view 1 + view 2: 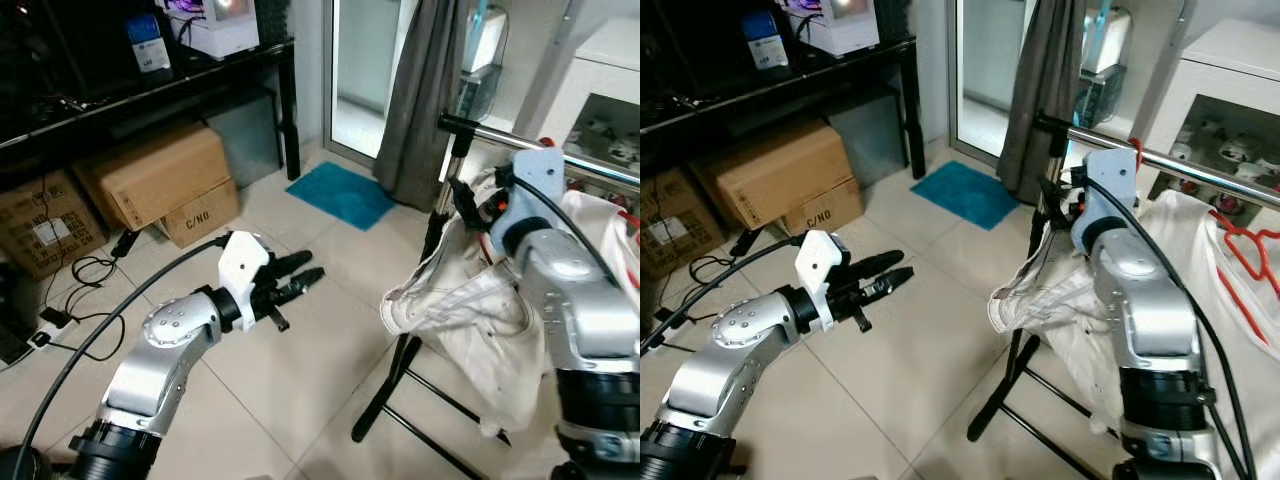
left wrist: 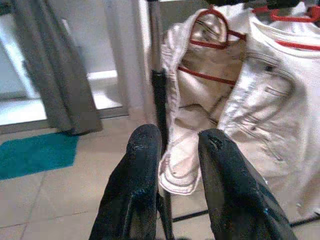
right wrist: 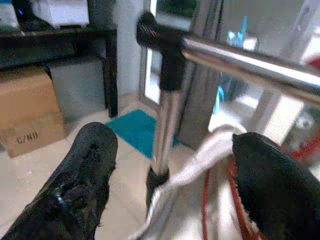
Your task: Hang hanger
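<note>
**Hanger at the rail, right pincer nearest**

Left pincer: low over the floor tiles, fingers slightly parted, holding nothing; garment rack well off to its right.

Right pincer: spread wide, straddling the red wire hanger and its cream denim jacket. Chrome horizontal rail just above, running crosswise. Grip on hanger: cannot tell.

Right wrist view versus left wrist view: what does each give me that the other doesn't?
Right wrist alone: the chrome rail with its black corner joint, and a cardboard box. Left wrist alone: a fuller view of the red hanger inside the white garment. Both: the rack's upright pole, the teal mat, the grey curtain, white fabric, and open black fingers.
</note>
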Tool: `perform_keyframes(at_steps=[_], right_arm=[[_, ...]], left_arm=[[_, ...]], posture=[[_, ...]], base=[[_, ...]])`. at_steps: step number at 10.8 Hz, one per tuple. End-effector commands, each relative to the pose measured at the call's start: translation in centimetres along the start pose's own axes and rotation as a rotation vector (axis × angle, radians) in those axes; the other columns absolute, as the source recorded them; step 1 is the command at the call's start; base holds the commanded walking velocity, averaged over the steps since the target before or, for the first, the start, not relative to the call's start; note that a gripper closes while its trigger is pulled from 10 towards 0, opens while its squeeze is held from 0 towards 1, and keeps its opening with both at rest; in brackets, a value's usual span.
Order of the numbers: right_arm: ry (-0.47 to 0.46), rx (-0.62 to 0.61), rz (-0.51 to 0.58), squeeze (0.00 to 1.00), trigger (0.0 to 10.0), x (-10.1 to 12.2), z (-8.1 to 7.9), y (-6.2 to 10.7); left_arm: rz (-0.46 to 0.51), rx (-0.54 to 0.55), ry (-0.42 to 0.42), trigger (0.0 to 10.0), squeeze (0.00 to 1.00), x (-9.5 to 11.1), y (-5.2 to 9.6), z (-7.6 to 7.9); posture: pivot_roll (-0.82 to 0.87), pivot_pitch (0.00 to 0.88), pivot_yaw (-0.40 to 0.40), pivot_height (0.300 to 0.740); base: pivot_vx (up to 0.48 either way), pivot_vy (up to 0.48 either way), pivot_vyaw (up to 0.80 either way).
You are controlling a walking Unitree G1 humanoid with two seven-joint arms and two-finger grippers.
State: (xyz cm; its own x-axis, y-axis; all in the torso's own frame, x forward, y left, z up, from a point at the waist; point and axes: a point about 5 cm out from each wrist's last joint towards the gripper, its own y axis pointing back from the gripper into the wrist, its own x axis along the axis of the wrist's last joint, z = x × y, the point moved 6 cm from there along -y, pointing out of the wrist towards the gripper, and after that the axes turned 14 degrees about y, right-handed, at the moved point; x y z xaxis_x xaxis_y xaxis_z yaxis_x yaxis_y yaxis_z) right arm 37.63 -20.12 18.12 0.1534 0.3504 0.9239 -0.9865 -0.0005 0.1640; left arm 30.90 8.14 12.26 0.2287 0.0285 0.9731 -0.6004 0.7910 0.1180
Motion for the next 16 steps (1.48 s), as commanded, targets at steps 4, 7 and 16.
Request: perform_keyframes(at_steps=[4, 7, 16], right_arm=[[-0.028, -0.032, -0.155, 0.00, 10.0, -2.3, 1.8, -0.5], [-0.089, -0.118, -0.204, 0.00, 8.7, -3.0, 3.9, -2.5], [-0.043, -0.051, -0.280, 0.00, 0.0, -5.1, 5.3, -2.1]], left_arm=[[-0.002, -0.085, -0.017, 10.0, 0.00, 1.3, -0.3, 1.2], [-0.002, -0.155, -0.011, 10.0, 0.00, 1.7, -0.4, 2.7], [-0.039, -0.161, -0.012, 10.0, 0.00, 1.1, -0.3, 2.9]], posture=[[-0.08, 0.000, 0.050, 0.740], [-0.07, 0.000, 0.026, 0.740], [-0.08, 0.000, 0.025, 0.740]], base=[[0.000, 0.000, 0.00], [0.000, 0.000, 0.00], [0.000, 0.000, 0.00]])
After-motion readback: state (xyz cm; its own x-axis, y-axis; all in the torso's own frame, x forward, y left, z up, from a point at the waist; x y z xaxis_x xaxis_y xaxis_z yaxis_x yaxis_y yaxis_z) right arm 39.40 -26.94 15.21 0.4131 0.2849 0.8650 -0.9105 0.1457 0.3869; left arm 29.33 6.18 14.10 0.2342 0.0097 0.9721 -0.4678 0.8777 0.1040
